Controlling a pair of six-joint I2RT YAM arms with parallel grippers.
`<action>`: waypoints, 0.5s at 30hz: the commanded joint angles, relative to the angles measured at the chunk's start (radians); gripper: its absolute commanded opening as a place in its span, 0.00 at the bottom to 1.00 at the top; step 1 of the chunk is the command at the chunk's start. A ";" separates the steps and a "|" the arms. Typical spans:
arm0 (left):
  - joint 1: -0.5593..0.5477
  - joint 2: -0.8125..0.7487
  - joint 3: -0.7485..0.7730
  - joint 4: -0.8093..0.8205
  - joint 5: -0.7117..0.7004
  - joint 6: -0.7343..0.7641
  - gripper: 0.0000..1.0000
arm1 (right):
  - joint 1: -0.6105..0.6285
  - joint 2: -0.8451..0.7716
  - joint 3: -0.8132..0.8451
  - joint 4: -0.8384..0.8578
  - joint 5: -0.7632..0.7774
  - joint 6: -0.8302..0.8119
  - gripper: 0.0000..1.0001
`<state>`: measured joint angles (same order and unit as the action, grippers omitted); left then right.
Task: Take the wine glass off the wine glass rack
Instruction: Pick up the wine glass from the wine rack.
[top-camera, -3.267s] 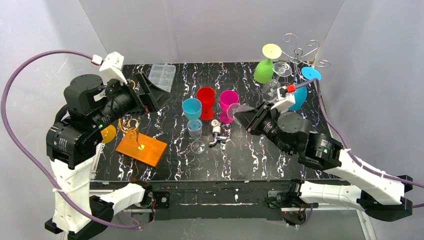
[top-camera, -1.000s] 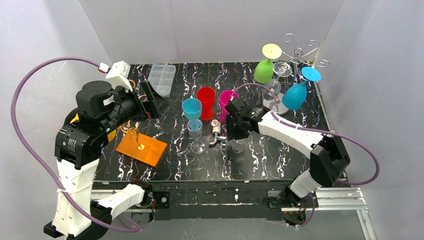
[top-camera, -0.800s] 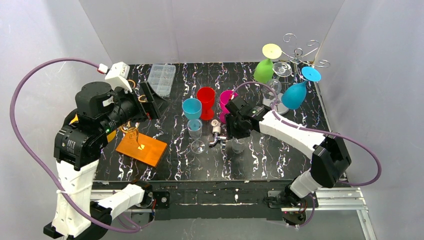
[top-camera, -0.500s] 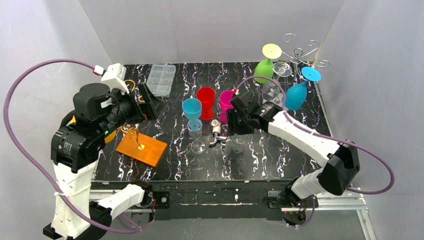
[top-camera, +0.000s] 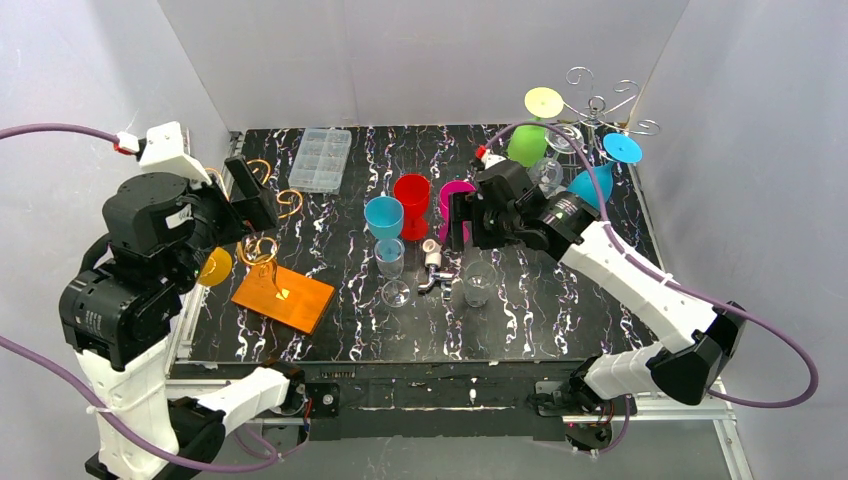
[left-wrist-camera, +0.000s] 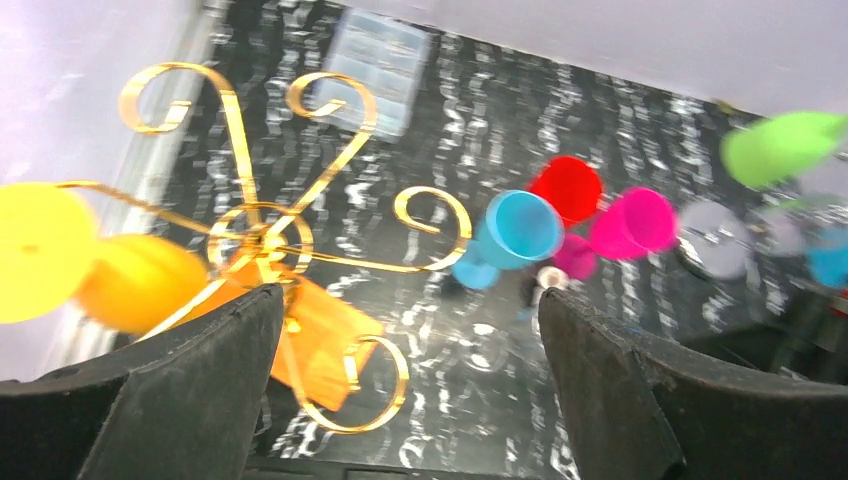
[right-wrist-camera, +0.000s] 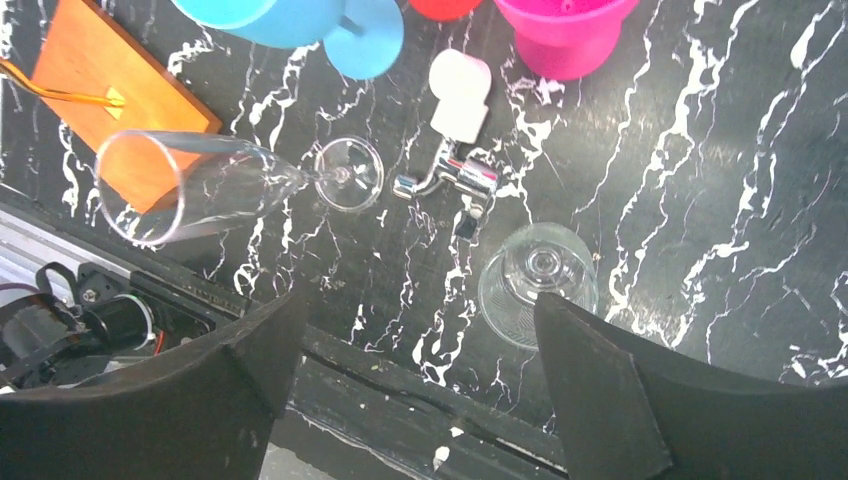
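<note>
Since a second ago my left arm has swung up and back toward the left wall, and the right arm has lifted off the glass it was over and drawn back toward the far side. The left gripper (left-wrist-camera: 408, 320) gapes wide with nothing in it, high above the gold rack (top-camera: 262, 250), where a yellow glass (top-camera: 214, 268) hangs untouched. In the middle, the clear wine glass (top-camera: 478, 283) stands upright on the table (top-camera: 520, 330), just beside a small metal fitting (top-camera: 436, 275) and well apart from the silver rack (top-camera: 598, 104). I judge that glass done, with only clearing the arm left. The right gripper (right-wrist-camera: 420, 300) is spread fully, holding and touching nothing, with the glass on the table below it. A green glass (top-camera: 525, 145) and a blue glass (top-camera: 585, 186) remain on the silver rack
</note>
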<state>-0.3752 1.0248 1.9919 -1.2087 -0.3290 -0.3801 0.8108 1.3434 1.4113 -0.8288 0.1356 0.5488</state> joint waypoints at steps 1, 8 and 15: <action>-0.004 0.059 0.097 -0.131 -0.312 0.054 0.98 | -0.004 -0.001 0.092 0.032 -0.004 -0.055 0.96; 0.000 0.119 0.135 -0.201 -0.603 0.081 0.98 | -0.004 0.062 0.144 0.061 -0.086 -0.112 0.98; 0.306 0.140 0.037 -0.156 -0.342 0.088 0.98 | -0.004 0.097 0.156 0.063 -0.181 -0.158 0.98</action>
<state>-0.2340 1.1625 2.0876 -1.3697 -0.7841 -0.3054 0.8108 1.4399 1.5246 -0.7898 0.0166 0.4389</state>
